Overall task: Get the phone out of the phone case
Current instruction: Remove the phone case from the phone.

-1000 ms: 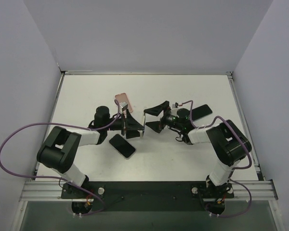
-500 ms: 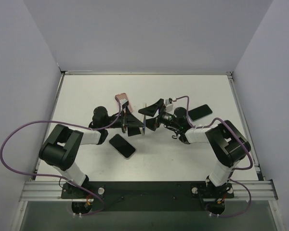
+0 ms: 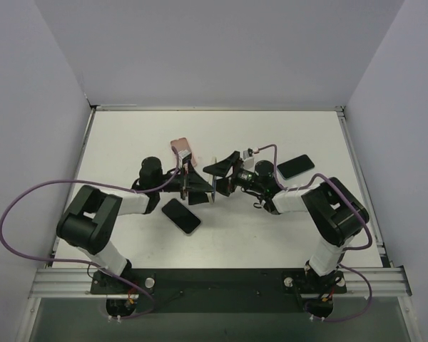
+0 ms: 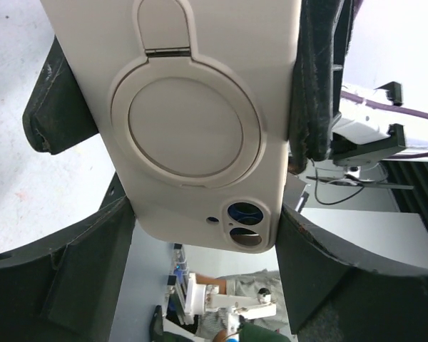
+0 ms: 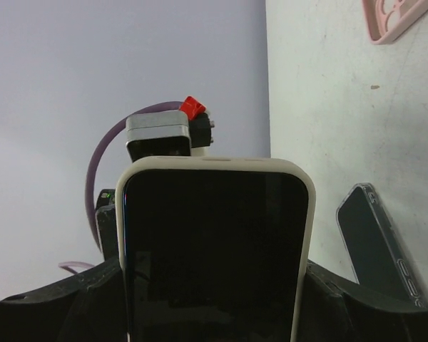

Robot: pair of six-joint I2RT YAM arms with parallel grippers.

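- Left wrist view: the cream phone case (image 4: pixel 200 107) sits between the two fingers of the left claw (image 3: pixel 196 184), which holds it by its sides, up off the surface (image 3: pixel 285 135).
- The phone (image 5: pixel 214 256) is still in the case, its dark screen facing the right claw (image 3: pixel 223 177).
- The right claw's fingers stand on both sides of the case. They squeeze it.
- A pink case (image 3: pixel 180 148) lies just behind.
- One black phone (image 3: pixel 181 216) lies near the left arm, another black phone (image 3: pixel 295 166) by the right arm.
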